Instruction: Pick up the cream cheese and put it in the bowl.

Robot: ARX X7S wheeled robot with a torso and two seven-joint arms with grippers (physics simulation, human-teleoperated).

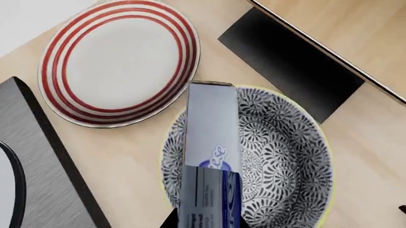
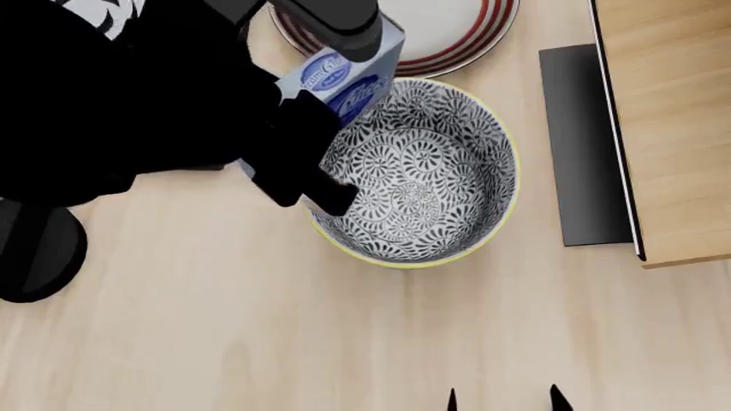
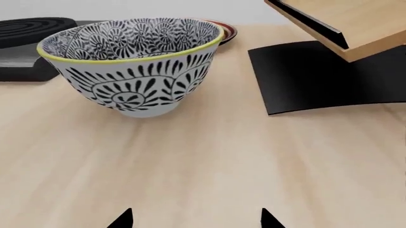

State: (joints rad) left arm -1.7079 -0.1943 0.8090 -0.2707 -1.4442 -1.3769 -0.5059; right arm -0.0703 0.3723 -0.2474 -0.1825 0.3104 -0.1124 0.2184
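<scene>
A: Report the state of the left hand (image 2: 306, 163).

B: Its fingers are pinched on the cream cheese box (image 1: 212, 156), gripping the end nearest the wrist. The box extends away from the hand and is clear of the table (image 2: 228, 325).

A: Location of the box relative to the bowl?

B: The box hangs over the blue-and-white floral bowl (image 2: 413, 171). In the left wrist view it crosses one side of the bowl's opening, and its far end reaches the yellow rim (image 1: 254, 89) on the side facing the red-striped plate (image 1: 117, 61). It is above the bowl, not resting inside it.

A: What lies beyond the hand?

B: The red-striped plate sits just past the bowl, close to its rim. To one side is a dark flat mat (image 1: 292, 64), partly under the edge of a raised wooden shelf (image 2: 668, 120). On the other side a brushed-grey slab (image 1: 38, 161) carries a dark ring.

A: Right hand status?

B: The right hand (image 3: 197, 219) sits low over the table with its two fingertips spread apart and nothing between them. The bowl stands ahead of it, well apart.
</scene>
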